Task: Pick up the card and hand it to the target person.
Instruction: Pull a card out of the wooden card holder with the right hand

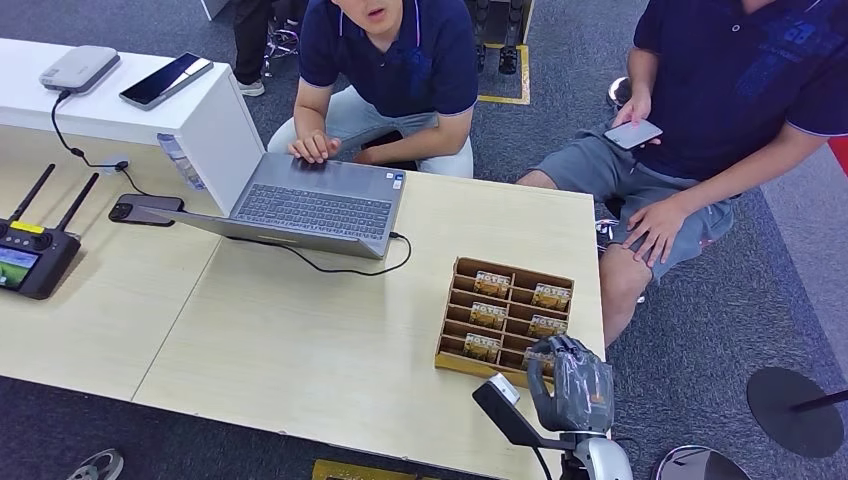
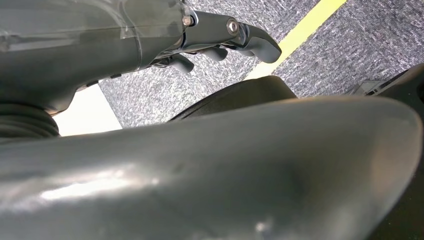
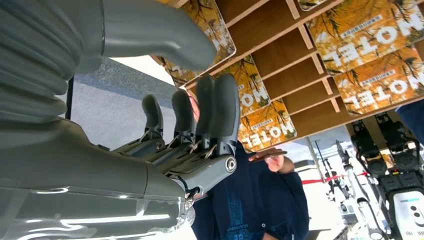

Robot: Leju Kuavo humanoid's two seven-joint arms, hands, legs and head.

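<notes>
Laptop [image 1: 318, 205] and cable [image 1: 350, 268] crowd card tray [image 1: 452, 330]

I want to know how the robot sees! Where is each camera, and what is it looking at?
Head view: high on the robot, looking down at the table, laptop, wooden card tray and two seated people; its right robot hand shows.
Left wrist view: behind the hanging left robot hand, facing grey carpet with a yellow line.
Right wrist view: behind the right robot hand, facing the tray's hotel cards.
Shared: head and right wrist views both show the tray, the right robot hand and a person holding a phone.
</notes>
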